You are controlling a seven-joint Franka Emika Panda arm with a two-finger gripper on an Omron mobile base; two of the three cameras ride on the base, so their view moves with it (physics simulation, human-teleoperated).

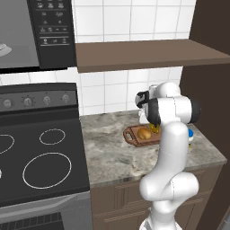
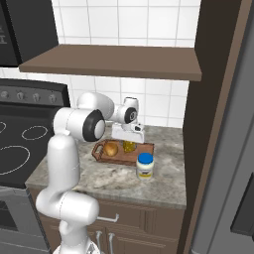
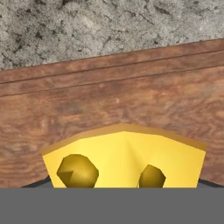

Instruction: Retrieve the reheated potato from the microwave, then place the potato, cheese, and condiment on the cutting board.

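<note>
From the left base view, the arm bends over the right end of the desk (image 1: 117, 152), and the board (image 1: 134, 135) lies near the back edge with the potato (image 1: 144, 133) already on it. A sliver of yellow cheese (image 1: 155, 129) shows just beside the potato, under the wrist. The microwave (image 1: 49, 31) hangs open over the stove (image 1: 40, 152), with no potato visible inside. So I judge the cheese step to be in hand.

From the right base view, the end effector (image 2: 128, 141) hangs low over the middle of the board, with the cheese (image 2: 129, 146) directly beneath it and the potato toward the handle end. The condiment (image 2: 145, 165) stands off the board, just in front of its long edge and nearer the desk's front edge. That jar is the piece left to move.

In the hand view, the cheese (image 3: 124, 157) sits between the dark tips, resting on the board's wood, with stone desk beyond the far rim. The jaws stand fairly wide; whether they are gripping the wedge or have let go I cannot tell.

The next move, I'd say, calls for lifting straight up clear of the cheese, then reaching for the jar. Room is tight: the shelf (image 2: 114, 62) overhangs, and a tall dark cabinet (image 2: 213, 99) closes the desk's right end. The board's free end, away from the handle, has space.
</note>
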